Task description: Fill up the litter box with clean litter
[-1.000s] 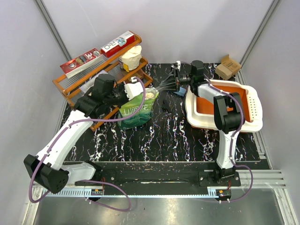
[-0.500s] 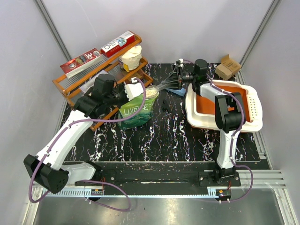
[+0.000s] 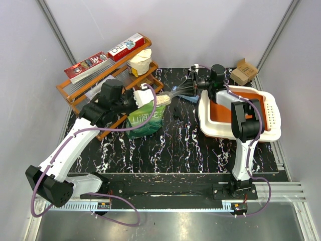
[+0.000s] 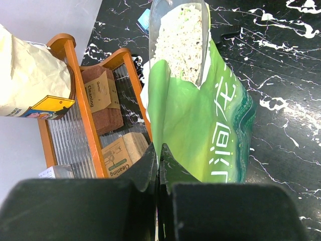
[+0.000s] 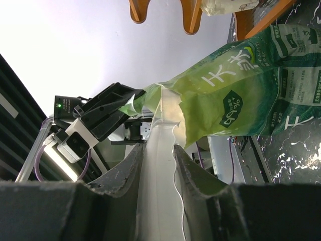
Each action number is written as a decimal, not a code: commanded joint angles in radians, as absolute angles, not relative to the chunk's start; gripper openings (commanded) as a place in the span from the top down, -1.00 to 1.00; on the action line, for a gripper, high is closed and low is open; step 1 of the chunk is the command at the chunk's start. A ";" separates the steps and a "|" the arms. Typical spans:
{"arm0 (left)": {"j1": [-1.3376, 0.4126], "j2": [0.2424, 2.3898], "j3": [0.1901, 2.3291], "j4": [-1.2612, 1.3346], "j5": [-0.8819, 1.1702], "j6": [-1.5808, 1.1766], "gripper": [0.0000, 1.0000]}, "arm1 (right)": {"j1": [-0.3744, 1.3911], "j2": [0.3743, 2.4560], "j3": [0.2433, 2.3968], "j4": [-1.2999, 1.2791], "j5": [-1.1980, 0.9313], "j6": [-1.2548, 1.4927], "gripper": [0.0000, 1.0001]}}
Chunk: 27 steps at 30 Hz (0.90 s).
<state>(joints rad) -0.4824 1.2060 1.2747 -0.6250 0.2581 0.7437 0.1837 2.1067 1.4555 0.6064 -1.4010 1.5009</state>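
Observation:
The litter box (image 3: 214, 131), white-rimmed with an orange inside, lies at the right of the table under my right arm. A green pouch (image 3: 145, 119) stands left of centre, and my left gripper (image 3: 145, 96) is shut on its torn top edge (image 4: 159, 150). My right gripper (image 3: 193, 86) is shut on the handle (image 5: 159, 165) of a clear scoop (image 3: 165, 99). The scoop's bowl sits at the pouch's mouth, heaped with pale clean litter (image 4: 180, 40). The pouch (image 5: 235, 100) hangs open around the scoop's tip. I see no litter in the litter box.
An orange wire rack (image 3: 75, 93) with boxes and a pale bag (image 3: 139, 63) stands at the back left, close to the pouch. A cardboard box (image 3: 244, 71) sits at the back right. A white slotted piece (image 3: 271, 113) lies along the litter box's right side.
The scoop has come up out of the pouch with litter in its bowl, and my right gripper has shifted slightly right and turned. The left gripper has stayed on the pouch.

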 commanded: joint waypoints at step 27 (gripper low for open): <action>-0.460 1.233 1.336 -0.514 0.244 0.750 1.00 | -0.099 1.809 1.345 0.618 -1.473 1.479 1.00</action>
<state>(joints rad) -0.4675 1.2236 1.2747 -0.6048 0.2379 0.7517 -0.0189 1.9198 1.3678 0.6235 -1.4578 1.5013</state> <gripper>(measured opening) 0.019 0.327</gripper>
